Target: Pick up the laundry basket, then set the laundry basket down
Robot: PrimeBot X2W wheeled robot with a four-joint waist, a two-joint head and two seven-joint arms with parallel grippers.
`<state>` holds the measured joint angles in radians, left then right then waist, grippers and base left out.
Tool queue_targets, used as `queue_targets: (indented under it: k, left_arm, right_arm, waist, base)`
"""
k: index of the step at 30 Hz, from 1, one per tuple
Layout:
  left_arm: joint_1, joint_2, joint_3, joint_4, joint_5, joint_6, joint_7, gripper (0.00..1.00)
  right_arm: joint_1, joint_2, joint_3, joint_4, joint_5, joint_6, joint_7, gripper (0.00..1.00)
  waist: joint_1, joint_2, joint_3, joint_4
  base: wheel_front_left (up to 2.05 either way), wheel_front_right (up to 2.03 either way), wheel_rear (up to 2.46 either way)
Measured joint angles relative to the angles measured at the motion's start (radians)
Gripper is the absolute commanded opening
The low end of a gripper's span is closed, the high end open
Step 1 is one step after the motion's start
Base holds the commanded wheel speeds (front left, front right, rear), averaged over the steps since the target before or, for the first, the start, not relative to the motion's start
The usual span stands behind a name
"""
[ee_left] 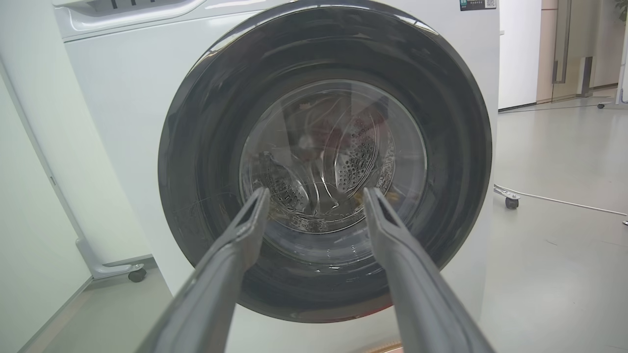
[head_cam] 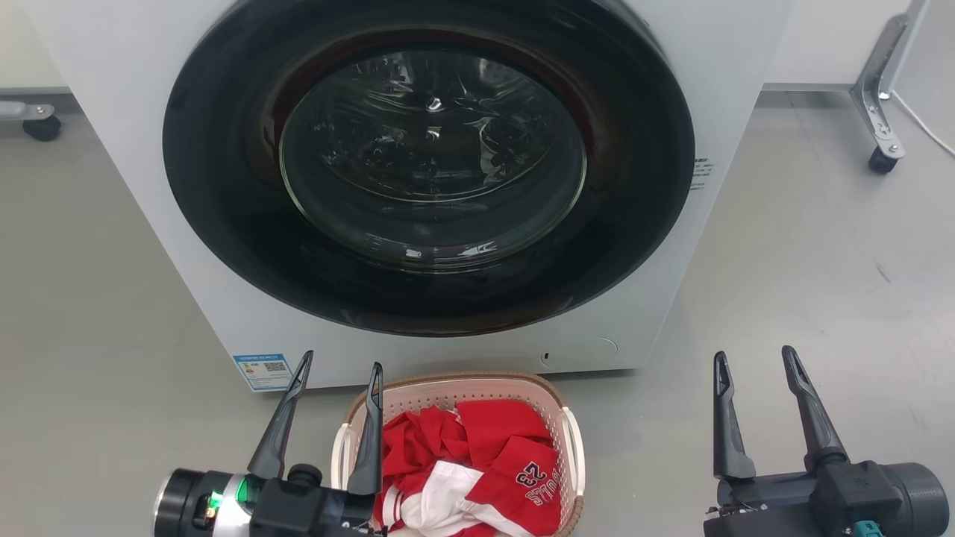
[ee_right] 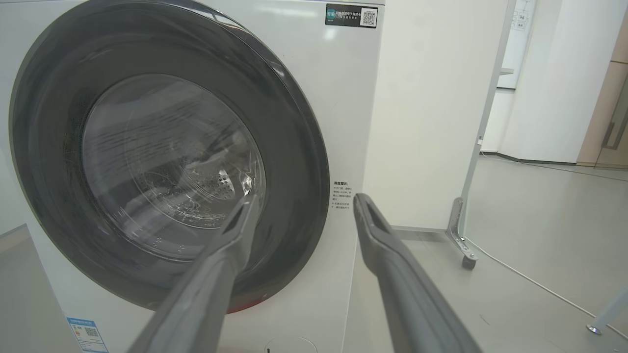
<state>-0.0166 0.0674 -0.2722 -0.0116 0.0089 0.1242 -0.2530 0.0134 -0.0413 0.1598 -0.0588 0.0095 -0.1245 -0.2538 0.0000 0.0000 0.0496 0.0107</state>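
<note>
A white front-loading washing machine (head_cam: 186,224) takes up most of the head view, its round dark door (head_cam: 429,160) shut and the glass giving back blurred glints; grey floor (head_cam: 806,283) spreads to either side of it; just in front of the machine's base, at the bottom middle of the head view, sits the laundry basket (head_cam: 462,384), cream with a brown woven-look rim and white side handles, apparently resting on the floor; it holds crumpled red and white garments (head_cam: 485,447), one bearing the number 23; the left gripper (head_cam: 342,360) is at the lower left with its two fingers spread apart and nothing between them, its inner finger crossing the basket's left rim in this view, though whether it touches cannot be told; in the left wrist view the left gripper (ee_left: 316,191) points at the door glass, fingers likewise apart; the right gripper (head_cam: 753,353) is at the lower right, well clear of the basket, fingers spread and empty; its own camera shows the right gripper (ee_right: 306,197) aimed at the machine's right edge; a wheeled metal leg (head_cam: 880,112) stands at the upper right; a small blue label (head_cam: 262,371) is stuck near the machine's lower left corner.
</note>
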Motion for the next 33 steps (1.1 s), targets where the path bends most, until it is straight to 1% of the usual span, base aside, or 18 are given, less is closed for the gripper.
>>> queue_targets:
  k: [12,17,21,27,33]
  left_arm:
    - [0.000,-0.003,0.005,0.001,0.000,0.000,0.000,1.00]
    - [0.000,-0.004,0.006,0.003,-0.008,0.000,0.000,1.00]
    - [-0.005,-0.005,0.009,0.015,-0.014,0.000,0.000,1.00]
    - [-0.064,-0.007,0.019,0.045,-0.026,0.000,0.000,1.00]
    - [-0.153,-0.009,0.016,0.138,-0.034,-0.010,0.000,1.00]
  right_arm:
    - [0.000,0.000,0.000,0.000,0.008,0.000,0.000,1.00]
    - [-0.001,0.000,-0.006,-0.001,0.018,0.000,0.000,1.00]
    - [-0.010,0.000,-0.013,0.004,0.018,0.000,0.000,1.00]
    - [-0.075,-0.001,-0.024,0.029,0.018,0.000,-0.003,1.00]
    - [-0.150,-0.006,-0.043,0.083,0.045,0.002,-0.003,1.00]
  waist:
    - [0.0000,0.0000,0.009,0.001]
    - [0.0000,0.0001,0.032,0.003]
    - [0.0000,0.0000,0.062,0.005]
    - [0.0000,0.0001,0.116,0.009]
    - [0.0001,0.0001,0.194,0.017]
  base:
    - [0.00,0.00,0.00]
    - [0.00,0.00,0.00]
    - [0.00,0.00,0.00]
    - [0.00,0.00,0.00]
    - [0.00,0.00,0.00]
